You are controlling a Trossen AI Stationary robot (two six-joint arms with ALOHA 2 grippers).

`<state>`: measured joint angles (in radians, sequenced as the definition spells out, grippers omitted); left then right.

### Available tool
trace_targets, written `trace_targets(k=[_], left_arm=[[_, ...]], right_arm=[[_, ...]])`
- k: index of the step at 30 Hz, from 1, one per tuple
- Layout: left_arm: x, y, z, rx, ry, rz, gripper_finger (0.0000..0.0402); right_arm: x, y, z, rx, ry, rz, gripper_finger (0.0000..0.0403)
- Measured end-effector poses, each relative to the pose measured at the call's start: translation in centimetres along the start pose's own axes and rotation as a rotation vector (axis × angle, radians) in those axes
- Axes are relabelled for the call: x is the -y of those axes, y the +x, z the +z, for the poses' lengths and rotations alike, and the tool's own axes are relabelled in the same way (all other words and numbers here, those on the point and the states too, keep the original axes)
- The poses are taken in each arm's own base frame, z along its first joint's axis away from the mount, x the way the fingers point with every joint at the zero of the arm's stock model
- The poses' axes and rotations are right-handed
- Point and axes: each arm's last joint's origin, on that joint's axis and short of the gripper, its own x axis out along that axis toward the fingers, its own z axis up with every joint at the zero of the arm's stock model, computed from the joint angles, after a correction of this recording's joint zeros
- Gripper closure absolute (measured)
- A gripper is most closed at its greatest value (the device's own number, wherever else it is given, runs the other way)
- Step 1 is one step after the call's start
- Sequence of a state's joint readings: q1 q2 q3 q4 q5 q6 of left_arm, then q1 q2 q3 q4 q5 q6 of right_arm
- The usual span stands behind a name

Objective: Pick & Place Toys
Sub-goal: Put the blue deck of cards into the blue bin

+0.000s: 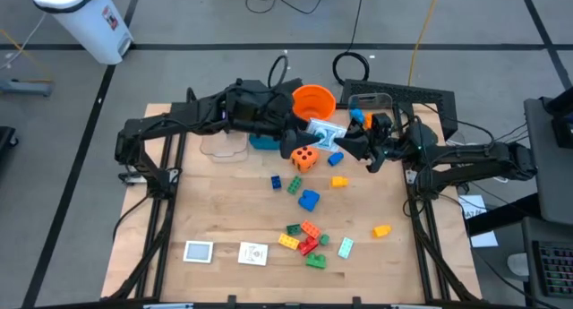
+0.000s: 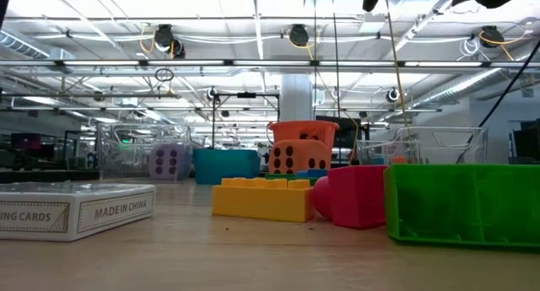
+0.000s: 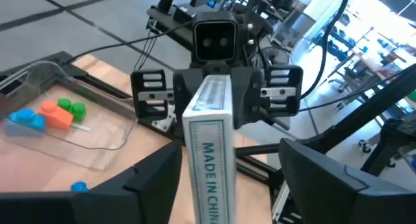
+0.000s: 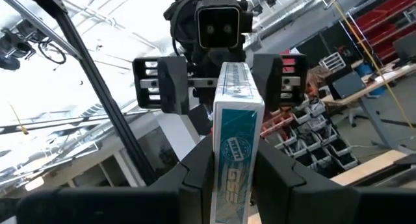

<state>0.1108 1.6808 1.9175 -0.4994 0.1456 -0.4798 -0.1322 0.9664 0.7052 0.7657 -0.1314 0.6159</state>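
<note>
— White and teal cardboard: was that the card box (image 4: pixel 235 130) held up in the air?

— Yes. It was held above the table's far side, just beside the round orange plastic bucket (image 1: pixel 313 101). The right gripper (image 4: pixel 234 175) was clamped on one end, its fingers pressed against both faces. The other end was straddled by the left gripper (image 3: pixel 224 185), whose jaws stood apart with a gap on either side, so nothing was gripped by it.

— How much was judged done?

— Little. A few small plastic bricks (image 3: pixel 49 113) were seen inside a clear plastic bin (image 3: pixel 97 143). Much was left on the wood: the orange dotted die (image 1: pixel 304 157), a large blue brick (image 1: pixel 309 200), a mixed cluster of bricks (image 1: pixel 307 240) and two flat white cards (image 1: pixel 198 252). A handover seemed to be under way.
</note>
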Motion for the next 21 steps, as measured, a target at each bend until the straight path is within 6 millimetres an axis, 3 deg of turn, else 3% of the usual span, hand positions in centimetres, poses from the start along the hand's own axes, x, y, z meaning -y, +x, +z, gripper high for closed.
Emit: trace_targets(k=[21], left_arm=[[0.2, 0.07, 0.09, -0.003, 0.022, -0.049, 0.0286]], right_arm=[[-0.14, -0.01, 0.02, -0.002, 0.037, 0.014, 0.0332]])
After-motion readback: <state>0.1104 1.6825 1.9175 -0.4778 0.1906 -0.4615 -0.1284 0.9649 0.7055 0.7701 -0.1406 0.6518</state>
